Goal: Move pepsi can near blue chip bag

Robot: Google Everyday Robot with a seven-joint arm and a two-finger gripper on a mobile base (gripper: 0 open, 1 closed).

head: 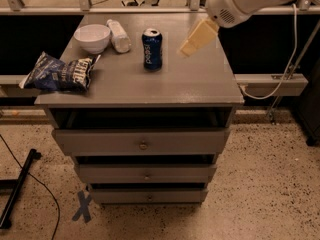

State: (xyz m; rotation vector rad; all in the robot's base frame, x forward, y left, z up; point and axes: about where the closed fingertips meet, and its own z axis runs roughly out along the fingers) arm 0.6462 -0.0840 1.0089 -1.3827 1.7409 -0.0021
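Note:
The pepsi can [152, 49], dark blue with white lettering and a silver top, stands upright near the middle back of the grey cabinet top [190, 84]. The blue chip bag [60, 73], crinkled with white lettering, lies at the cabinet's front left corner, partly over the edge. My gripper [192, 42], cream-coloured on a white arm, hangs above the cabinet top to the right of the can, a little apart from it, and holds nothing.
A white bowl [92, 36] and a white plastic bottle [119, 35] lying on its side sit at the back left, between can and bag. The cabinet has several drawers [143, 145] below. A cable [292, 59] hangs at the right.

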